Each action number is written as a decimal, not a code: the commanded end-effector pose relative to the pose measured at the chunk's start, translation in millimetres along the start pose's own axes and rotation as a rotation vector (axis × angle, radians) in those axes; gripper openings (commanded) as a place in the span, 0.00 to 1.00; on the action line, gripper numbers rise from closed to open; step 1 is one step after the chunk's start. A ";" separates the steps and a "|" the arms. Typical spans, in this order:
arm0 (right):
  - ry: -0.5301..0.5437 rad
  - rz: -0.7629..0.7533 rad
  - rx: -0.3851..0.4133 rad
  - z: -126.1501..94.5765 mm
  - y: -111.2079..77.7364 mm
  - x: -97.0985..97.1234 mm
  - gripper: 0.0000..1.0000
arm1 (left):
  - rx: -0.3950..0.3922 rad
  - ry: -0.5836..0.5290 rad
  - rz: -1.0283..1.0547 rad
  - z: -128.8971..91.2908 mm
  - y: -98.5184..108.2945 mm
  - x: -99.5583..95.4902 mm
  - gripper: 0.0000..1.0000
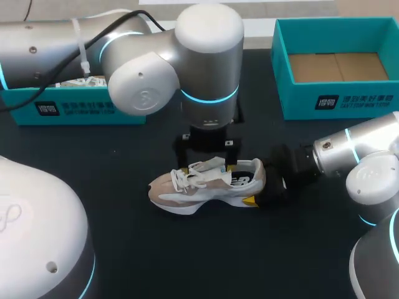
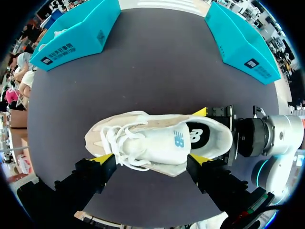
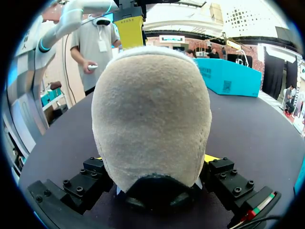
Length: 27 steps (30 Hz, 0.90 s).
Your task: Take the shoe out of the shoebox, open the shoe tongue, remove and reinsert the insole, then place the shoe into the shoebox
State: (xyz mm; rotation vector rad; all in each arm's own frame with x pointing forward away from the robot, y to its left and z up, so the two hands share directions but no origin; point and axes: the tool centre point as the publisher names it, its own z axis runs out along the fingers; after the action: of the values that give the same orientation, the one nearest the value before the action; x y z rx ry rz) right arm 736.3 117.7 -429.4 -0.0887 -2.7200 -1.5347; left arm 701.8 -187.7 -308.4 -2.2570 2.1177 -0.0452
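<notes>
Dark table (image 1: 124, 249): shoe (image 1: 199, 184), shoebox (image 1: 340, 99), second shoebox (image 1: 68, 109)

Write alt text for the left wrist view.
A white and beige sneaker stands on its sole on a dark table, with the left gripper open above it, fingers spread wide, and the right gripper clamping the heel from both sides. Two teal shoeboxes stand beyond the shoe, one to each side.

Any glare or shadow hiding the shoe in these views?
Head view: no glare on the shoe; bright highlights only on the arms. Left wrist view: shoe evenly lit, no glare. Right wrist view: the heel fills the middle, hiding the rest of the shoe.
</notes>
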 end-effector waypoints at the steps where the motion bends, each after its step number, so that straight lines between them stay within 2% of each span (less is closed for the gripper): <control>1: -0.001 0.001 0.004 10.2 -2.1 -1.5 0.00 | 0.001 -0.056 -0.006 -0.8 -2.3 8.5 1.00; 9: -0.001 0.001 0.004 10.2 -2.1 -1.5 0.00 | 0.005 -0.139 -0.035 -2.1 -1.6 5.4 1.00; 27: -0.001 0.001 0.004 10.2 -2.1 -1.5 0.00 | 0.005 -0.139 -0.035 -2.1 -1.6 5.4 1.00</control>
State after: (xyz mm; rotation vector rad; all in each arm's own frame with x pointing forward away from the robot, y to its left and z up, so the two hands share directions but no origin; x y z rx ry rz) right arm 736.3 117.8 -429.4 -0.0887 -2.7199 -1.5348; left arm 706.8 -190.2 -305.8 -2.2188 2.0257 0.1059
